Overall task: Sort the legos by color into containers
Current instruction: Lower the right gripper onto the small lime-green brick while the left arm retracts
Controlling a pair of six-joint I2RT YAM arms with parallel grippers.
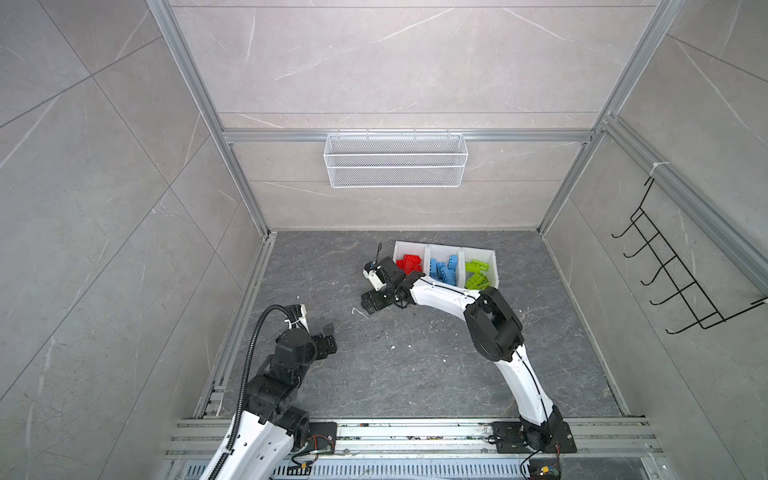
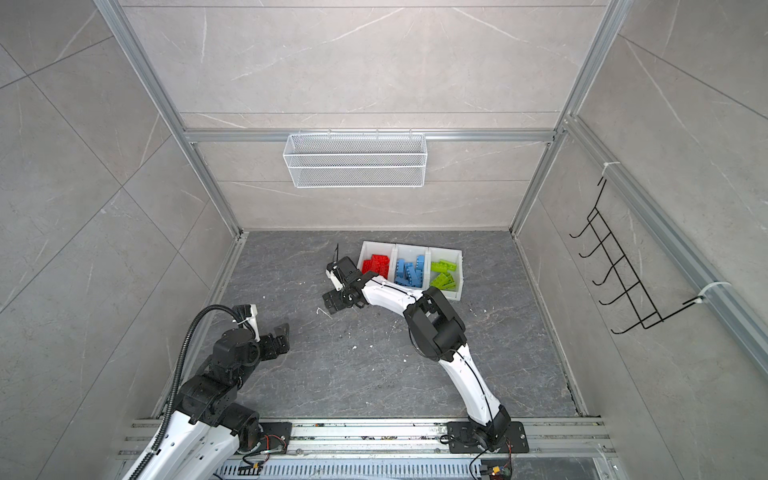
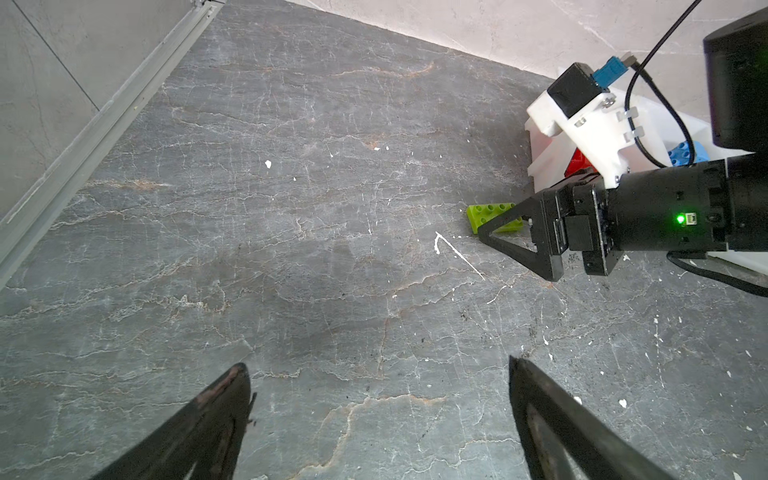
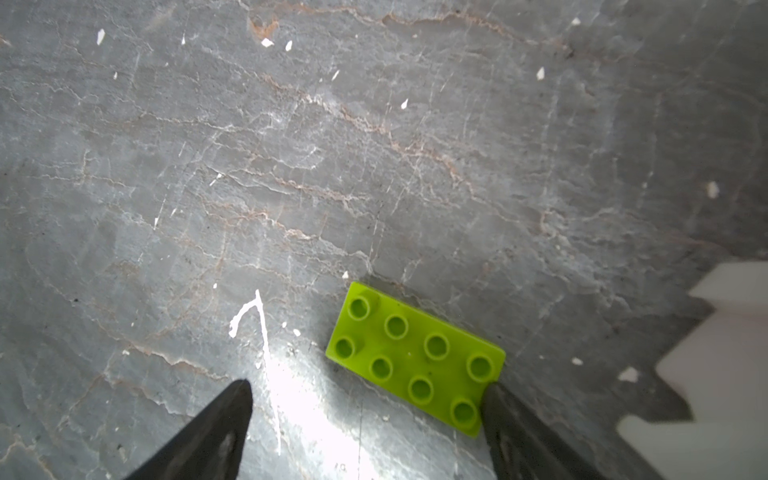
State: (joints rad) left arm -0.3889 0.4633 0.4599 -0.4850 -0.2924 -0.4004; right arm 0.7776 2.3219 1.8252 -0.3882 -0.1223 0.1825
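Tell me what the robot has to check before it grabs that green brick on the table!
1. The right gripper is open: ok.
2. The green brick lies flat on the table, bumps up: ok.
3. The brick is centred between the jaws: not ok; it lies close beside one finger.
4. The left gripper is clear of the brick: ok; open, holding nothing.
5. The green bin holds only green bricks: ok.
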